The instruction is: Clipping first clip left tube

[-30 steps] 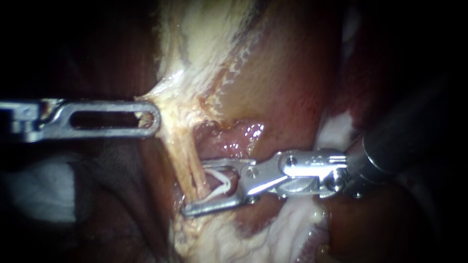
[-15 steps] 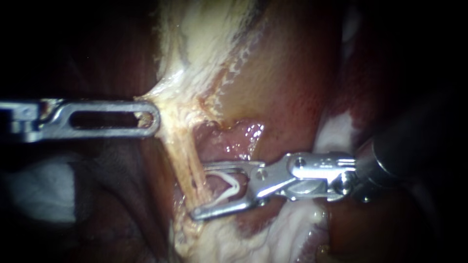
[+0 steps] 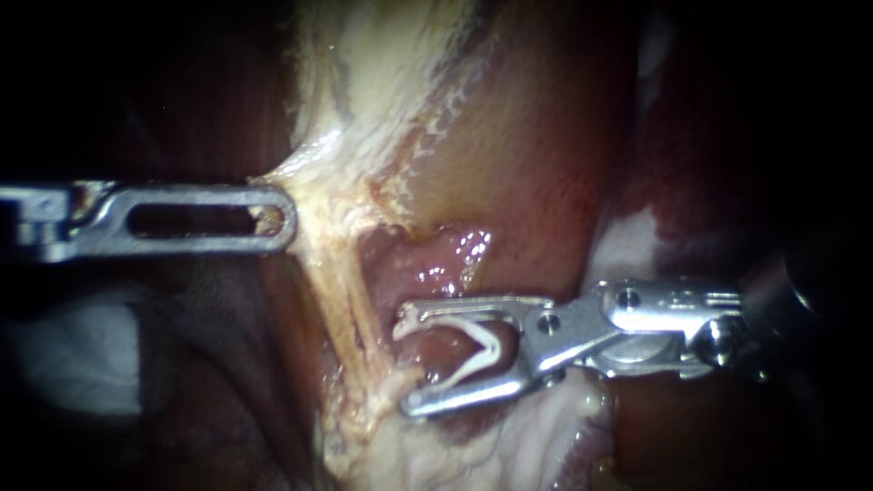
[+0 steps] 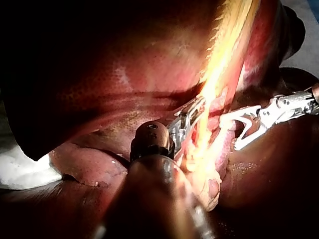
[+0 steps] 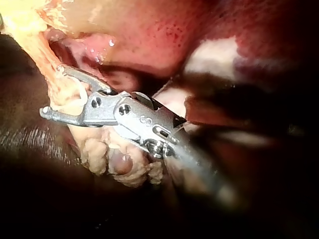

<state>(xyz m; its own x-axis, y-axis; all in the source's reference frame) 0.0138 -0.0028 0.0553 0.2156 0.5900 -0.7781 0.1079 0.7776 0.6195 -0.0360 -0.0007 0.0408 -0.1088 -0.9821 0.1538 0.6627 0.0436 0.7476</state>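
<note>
Left instrument (image 3: 280, 216) is lying level, its jaws pressed together on the pale tissue (image 3: 314, 186) at the upper end of the tube (image 3: 342, 309) and drawing it taut. Right instrument (image 3: 406, 364) is holding its jaws wide apart with the white clip (image 3: 479, 351) seated between them, one leg along each jaw. Both jaw tips are sitting just beside the tube, not around it, and the lower tip is touching the pale fat at the tube's foot.

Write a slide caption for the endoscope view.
Left instrument grips pale tissue; right instrument's jaws carry a white clip beside the tube.
</note>
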